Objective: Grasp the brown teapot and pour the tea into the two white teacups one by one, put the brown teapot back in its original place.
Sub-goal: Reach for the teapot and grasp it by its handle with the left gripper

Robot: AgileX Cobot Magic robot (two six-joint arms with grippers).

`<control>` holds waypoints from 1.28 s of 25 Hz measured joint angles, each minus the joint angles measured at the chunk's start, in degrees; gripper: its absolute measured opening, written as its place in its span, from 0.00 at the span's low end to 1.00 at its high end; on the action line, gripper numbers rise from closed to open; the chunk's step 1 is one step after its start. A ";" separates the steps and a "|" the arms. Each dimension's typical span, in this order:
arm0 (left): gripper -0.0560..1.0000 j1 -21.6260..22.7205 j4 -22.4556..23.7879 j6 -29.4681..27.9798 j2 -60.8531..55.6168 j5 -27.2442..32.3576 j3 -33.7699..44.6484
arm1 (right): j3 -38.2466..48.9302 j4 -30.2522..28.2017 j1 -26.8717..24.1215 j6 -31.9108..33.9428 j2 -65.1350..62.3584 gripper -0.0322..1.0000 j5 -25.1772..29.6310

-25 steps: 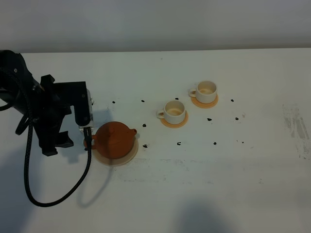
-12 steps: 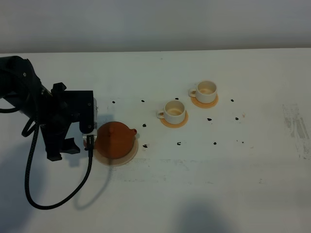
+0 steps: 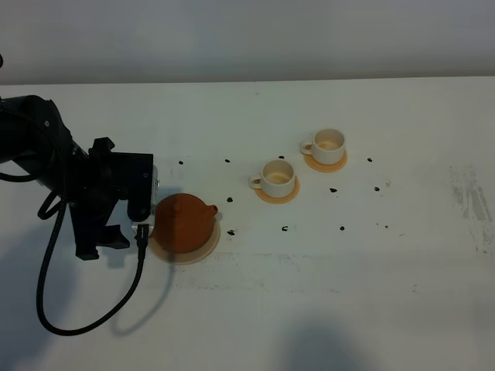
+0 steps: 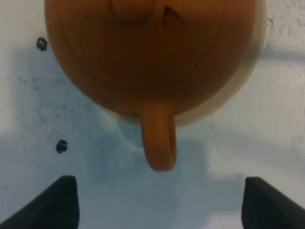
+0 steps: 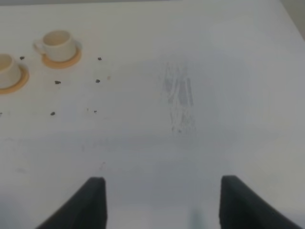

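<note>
Reddish-brown clay: one brown teapot stands on the single pale-beige coaster. Two white teacups, the nearer cup and the farther cup, each sit on an orange coaster, well apart from it. Only the left wrist view shows the loop handle just ahead of the left gripper, whose jaws are wide and touch nothing; only the right wrist view shows the right gripper, likewise spread and empty.
</note>
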 joint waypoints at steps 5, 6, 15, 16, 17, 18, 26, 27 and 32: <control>0.60 0.00 -0.45 0.38 1.53 -0.11 -0.05 | 0.00 0.00 0.00 0.00 0.00 0.52 0.00; 0.59 -0.13 -0.57 0.38 1.67 -0.18 -0.05 | 0.00 0.00 0.00 0.00 0.00 0.52 0.00; 0.53 -0.55 -2.77 0.28 1.91 -2.45 -0.05 | 0.00 0.00 0.00 0.00 0.00 0.52 0.00; 0.53 -0.55 -2.77 0.28 1.91 -2.52 -0.05 | 0.00 0.00 0.00 0.00 0.00 0.52 0.00; 0.53 -0.55 -2.77 0.28 1.91 -2.52 -0.05 | 0.00 0.00 0.00 0.00 0.00 0.52 0.00; 0.53 -0.55 -2.91 0.28 1.91 -2.52 -0.05 | 0.00 0.00 0.00 0.00 0.00 0.52 0.00; 0.53 -0.90 -4.80 0.24 1.96 -2.56 -0.05 | 0.00 0.00 0.00 0.00 0.00 0.52 0.00; 0.53 -1.06 -4.94 0.24 1.96 -2.56 -0.05 | 0.00 0.00 0.00 0.00 0.00 0.52 0.00; 0.52 -1.11 -6.01 0.15 1.96 -2.50 -0.05 | 0.00 0.00 0.00 0.00 0.00 0.52 0.00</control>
